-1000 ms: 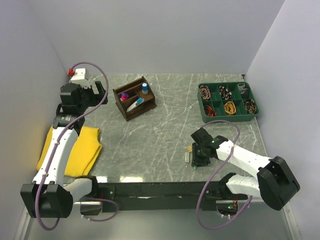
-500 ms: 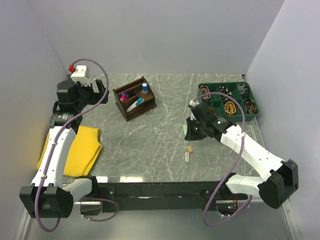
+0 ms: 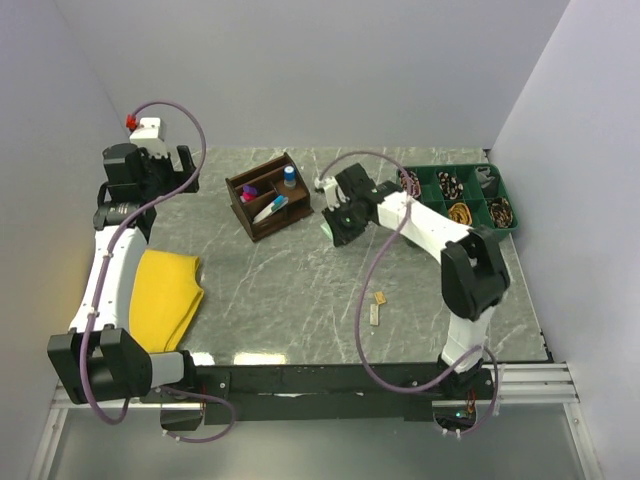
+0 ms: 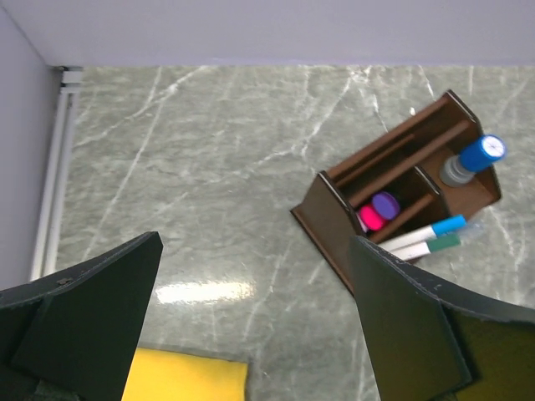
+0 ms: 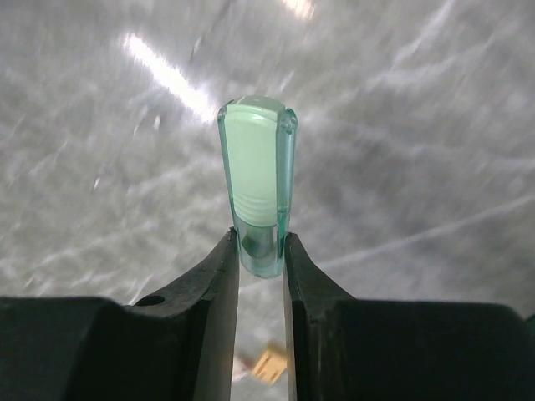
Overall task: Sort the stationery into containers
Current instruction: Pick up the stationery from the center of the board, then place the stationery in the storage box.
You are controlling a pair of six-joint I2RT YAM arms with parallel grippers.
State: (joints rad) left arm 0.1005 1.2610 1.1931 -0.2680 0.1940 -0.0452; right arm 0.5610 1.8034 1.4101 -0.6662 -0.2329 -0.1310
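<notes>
Right wrist view: I see the right gripper [image 5: 259,251] clenched on the lower end of a pale-green eraser piece [image 5: 255,159], held above the marble table [image 5: 418,125]. In the top external view it hangs just right of the wooden organiser [image 3: 268,197]. My left gripper [image 4: 255,251] stands fully released and grasps nothing, well apart from the organiser. A tan piece [image 3: 380,297] lies on the table.
</notes>
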